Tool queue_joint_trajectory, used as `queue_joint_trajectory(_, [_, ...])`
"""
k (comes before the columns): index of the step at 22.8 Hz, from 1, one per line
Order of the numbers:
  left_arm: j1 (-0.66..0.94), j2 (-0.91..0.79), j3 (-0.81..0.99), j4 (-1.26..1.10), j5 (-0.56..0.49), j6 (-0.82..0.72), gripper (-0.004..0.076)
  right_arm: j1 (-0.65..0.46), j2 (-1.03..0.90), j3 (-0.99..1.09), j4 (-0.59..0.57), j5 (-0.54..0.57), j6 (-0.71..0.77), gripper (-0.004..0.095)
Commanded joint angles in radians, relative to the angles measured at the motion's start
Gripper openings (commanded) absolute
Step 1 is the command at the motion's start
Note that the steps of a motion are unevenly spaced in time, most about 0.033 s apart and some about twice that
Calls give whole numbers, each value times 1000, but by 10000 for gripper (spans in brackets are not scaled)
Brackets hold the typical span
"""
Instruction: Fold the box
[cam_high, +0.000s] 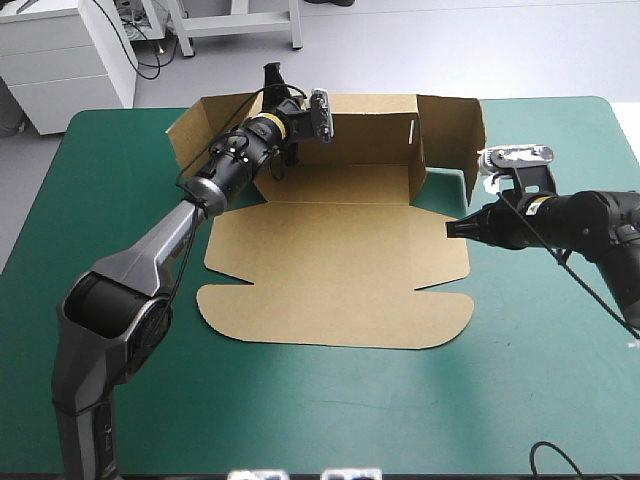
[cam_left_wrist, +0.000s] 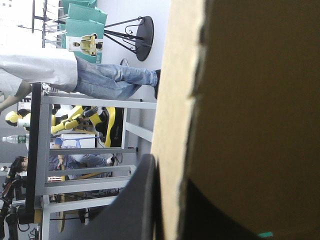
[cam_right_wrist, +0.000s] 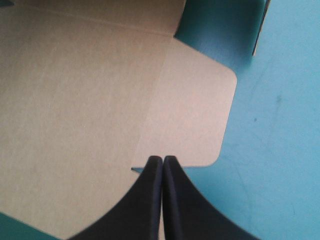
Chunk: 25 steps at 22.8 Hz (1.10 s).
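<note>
The desk (cam_high: 110, 210), under its teal-green cover, fills the high view, and its near corners are cut off. The brown box (cam_high: 340, 260) lies on it toward the far edge. The near panels of the box are flat on the cover and the far wall is upright. A side flap is raised at each end of that wall, the right one standing at an angle. The raised wall hides the cover behind it. The left arm (cam_high: 160, 250) crosses the box's left part and covers the wall's left end and the fold below it. Bare cover lies open along the near side of the box and on both sides.

The left gripper (cam_high: 272, 78) is clamped on the top edge of the far wall, with one black finger on each face. In its wrist view the board fills most of the frame, and the finger on the inner face is a dark shape in shadow.

The right gripper (cam_right_wrist: 162, 159) has its fingers pressed together into one point. Its tip is in the air, well above the flat board's right edge. It does not touch the board.
</note>
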<state>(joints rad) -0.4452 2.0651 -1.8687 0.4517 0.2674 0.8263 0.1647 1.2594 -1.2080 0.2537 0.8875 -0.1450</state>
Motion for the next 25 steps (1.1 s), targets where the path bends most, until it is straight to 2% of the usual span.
queue_joint_trajectory(1, [1, -48, -15, -23, 78, -32, -8, -1, -14, -55, 16, -155, 8, -13])
queue_joint_trajectory(4, [1, -48, -15, -23, 96, -32, -8, -1, 27, -129, 18, -192, 39, -13])
queue_joint_trajectory(6, [1, -48, -15, -23, 114, -32, -8, -1, 127, -266, 4, -107, 37, -13])
queue_joint_trajectory(11, [1, -48, -15, -9, 114, -32, -8, -1, 352, -620, -54, -82, 105, -13])
queue_joint_trajectory(13, [1, -48, -15, -9, 114, -32, -8, -1, 427, -735, -73, -37, 155, -13])
queue_joint_trajectory(17, [1, -48, -15, -13, 118, -32, -8, -1, 614, -1017, -81, 130, 201, -13])
queue_joint_trajectory(20, [1, -48, -15, -13, 118, -32, -8, -1, 702, -1081, -128, 189, 201, -13])
queue_joint_trajectory(25, [1, -48, -15, -19, 118, -32, -8, -1, 753, -1081, -102, 192, 199, -13])
